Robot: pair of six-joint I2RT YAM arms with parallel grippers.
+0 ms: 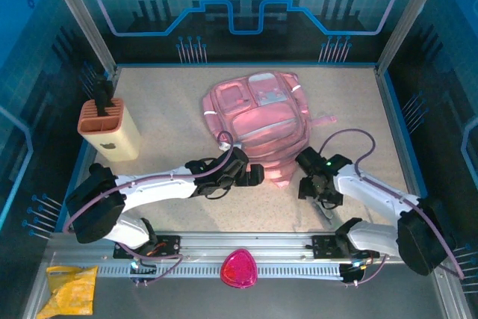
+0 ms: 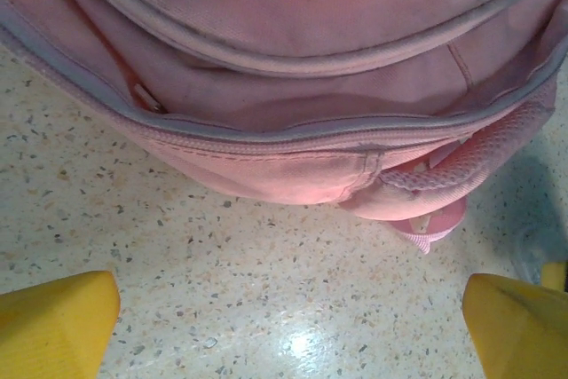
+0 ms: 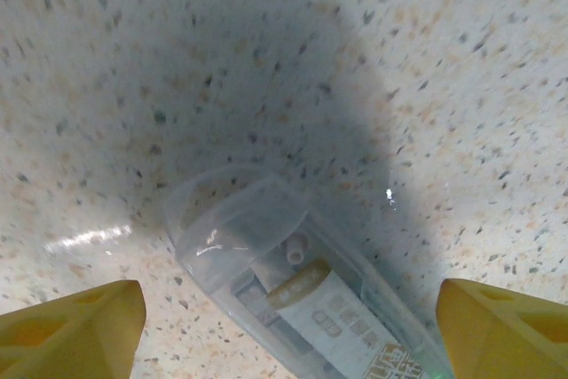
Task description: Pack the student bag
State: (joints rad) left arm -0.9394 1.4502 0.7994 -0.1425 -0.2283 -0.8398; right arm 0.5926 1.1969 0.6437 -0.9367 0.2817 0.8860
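The student bag (image 1: pixel 255 119), a big soft pink backpack, lies flat in the middle of the table. Its near edge, zipper seam and a webbing loop fill the top of the left wrist view (image 2: pixel 293 86). My left gripper (image 1: pixel 258 175) sits low at that near edge, open, its yellow fingertips (image 2: pixel 58 321) wide apart over bare table just short of the fabric. My right gripper (image 1: pixel 308 187) hangs to the right of the bag, open. A clear plastic case (image 3: pixel 293 295) with a labelled item inside lies on the table between its fingers (image 3: pixel 75 326), touching neither.
A tan holder with an orange top (image 1: pixel 109 129) stands at the left, with dark items in it. A magenta rounded-triangle object (image 1: pixel 239 268) rests on the front rail. A yellow packet (image 1: pixel 71 289) lies at the bottom left corner. Frame posts and walls ring the table.
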